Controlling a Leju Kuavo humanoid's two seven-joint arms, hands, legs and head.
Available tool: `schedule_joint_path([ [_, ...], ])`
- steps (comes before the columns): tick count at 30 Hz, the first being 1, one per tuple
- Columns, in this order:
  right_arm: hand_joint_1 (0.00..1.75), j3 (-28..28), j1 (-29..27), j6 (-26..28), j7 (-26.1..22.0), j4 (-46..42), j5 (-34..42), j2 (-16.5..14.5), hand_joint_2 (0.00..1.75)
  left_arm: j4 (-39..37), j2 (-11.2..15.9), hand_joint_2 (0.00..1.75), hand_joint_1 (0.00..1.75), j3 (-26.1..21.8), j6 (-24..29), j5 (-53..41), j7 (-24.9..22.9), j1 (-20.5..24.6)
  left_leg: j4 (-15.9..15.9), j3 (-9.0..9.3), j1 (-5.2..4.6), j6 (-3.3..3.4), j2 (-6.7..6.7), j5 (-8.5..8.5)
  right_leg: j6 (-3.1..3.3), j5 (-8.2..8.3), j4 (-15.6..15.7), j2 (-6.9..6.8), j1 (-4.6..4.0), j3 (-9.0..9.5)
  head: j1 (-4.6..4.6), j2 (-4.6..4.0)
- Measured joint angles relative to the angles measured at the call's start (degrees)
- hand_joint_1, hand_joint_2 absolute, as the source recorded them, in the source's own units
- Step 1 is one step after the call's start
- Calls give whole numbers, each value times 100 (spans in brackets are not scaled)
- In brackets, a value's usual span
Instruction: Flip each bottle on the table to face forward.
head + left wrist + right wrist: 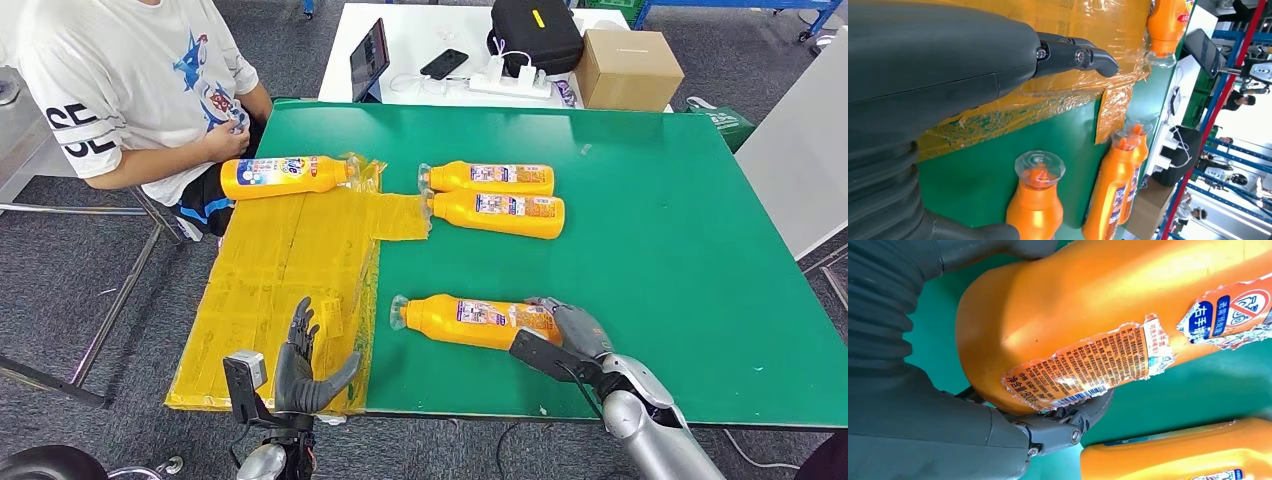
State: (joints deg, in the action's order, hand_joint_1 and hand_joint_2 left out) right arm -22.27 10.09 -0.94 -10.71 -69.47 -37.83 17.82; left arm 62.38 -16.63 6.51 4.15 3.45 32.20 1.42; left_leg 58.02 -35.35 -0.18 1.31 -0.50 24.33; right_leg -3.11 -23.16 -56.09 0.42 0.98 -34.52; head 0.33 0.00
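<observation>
A: We see four orange bottles lying on the green table (650,250). Where is our right hand (570,325)?

B: It is at about 5 o'clock of the table, at the base end of the nearest bottle (470,320). The fingers are wrapped around that end; in the right wrist view the fingers press under the torn label and the bottle (1098,315) lies in the palm.

A: And the cap?

B: The clear cap points to 9 o'clock, beside the edge of the yellow taped sheet (280,290).

A: The other bottles?

B: Two lie side by side near the centre, touching or almost touching, toward 12 o'clock from the held one: the farther bottle (490,178) and the middle bottle (500,212), caps also to 9 o'clock. The fourth bottle (285,176) lies on the yellow sheet at about 10 o'clock, cap to 3 o'clock, close to a seated person (130,90).

A: Our left hand (305,365)?

B: It is at 7 o'clock over the yellow sheet, fingers spread and upright, holding nothing.
</observation>
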Motion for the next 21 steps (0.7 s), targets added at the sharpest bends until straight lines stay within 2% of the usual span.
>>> schedule_joint_path([
  [4, 175, 13, -4, 13, -42, 6, 39, -18, 175, -17, 0, 175, 0, 1, -2, 2, -4, 3, 0, 1, 0, 0, 0, 0, 0, 0, 0, 0, 0, 0, 0, 0],
  [8, 175, 83, -42, 175, -266, 1, 184, -105, 175, -21, 0, 175, 0, 1, -1, 16, -7, 3, 0, 0, 0, 0, 0, 0, 0, 0, -1, 0, 0, 1, 1, 0],
  [10, 175, 153, -100, 462, -509, -38, 287, -240, 175, -21, 0, 175, 0, 2, 7, 41, -5, 3, 0, -3, 0, 0, -1, -1, 0, 0, -2, -1, 0, -1, 1, 0],
  [17, 175, 723, -399, 2387, -1713, -916, 991, -1236, 175, 107, 0, 175, 0, 62, 152, 273, 33, -23, 0, -7, 7, -2, -4, -2, 2, -3, -3, -1, -4, -8, 0, 0],
  [21, 175, 1007, -700, 2946, -2216, -1572, 1376, -1715, 175, 267, 4, 175, 0, 155, 222, 364, 46, -30, -1, -11, 7, -2, -7, -1, 3, -4, -3, -3, -3, -8, 1, 0],
])
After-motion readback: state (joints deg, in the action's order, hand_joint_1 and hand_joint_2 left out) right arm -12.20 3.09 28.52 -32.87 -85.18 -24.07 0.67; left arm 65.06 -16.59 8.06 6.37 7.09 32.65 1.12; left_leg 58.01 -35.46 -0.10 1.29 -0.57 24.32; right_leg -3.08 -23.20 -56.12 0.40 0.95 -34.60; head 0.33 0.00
